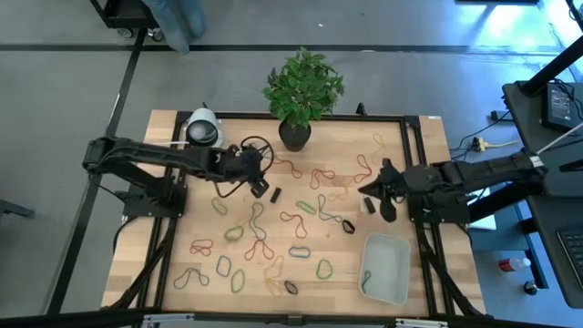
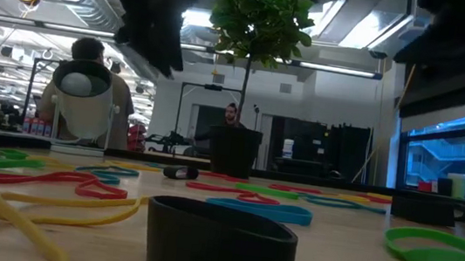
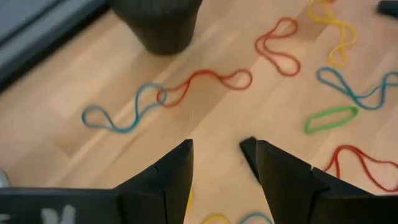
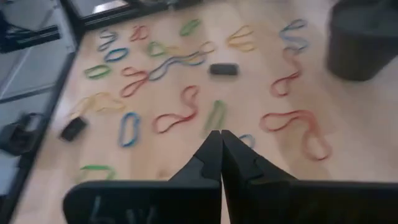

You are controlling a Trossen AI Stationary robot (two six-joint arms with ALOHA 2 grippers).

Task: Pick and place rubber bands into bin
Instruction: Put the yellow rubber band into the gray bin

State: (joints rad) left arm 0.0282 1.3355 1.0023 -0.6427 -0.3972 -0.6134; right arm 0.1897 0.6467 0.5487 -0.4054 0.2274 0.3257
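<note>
Nearest the low camera we see a dark rounded object (image 2: 220, 241) standing on the tabletop (image 1: 187, 232), with yellow, red, blue and green rubber bands (image 2: 51, 182) lying flat beyond it. From above, we find the rubber bands (image 1: 258, 239) scattered across the middle and near left of the tabletop, none of them between either pair of fingers. Our left gripper (image 1: 264, 186) hangs over the far left of the scatter with its fingers (image 3: 166, 180) spread apart and nothing between them; its wrist view shows a blue and a red band just ahead of the tips. Our right gripper (image 1: 377, 202) waits at the right, fingers (image 4: 214, 163) pressed together and holding nothing, with bands lying well ahead of it. We note the bin (image 1: 401, 273) at the near right corner, holding what appears to be one green band (image 1: 365, 281) along its left wall. Only the high view shows the bin; only the low view shows a person seated in the room behind. A potted plant (image 1: 301, 91) stands at the far edge.
</note>
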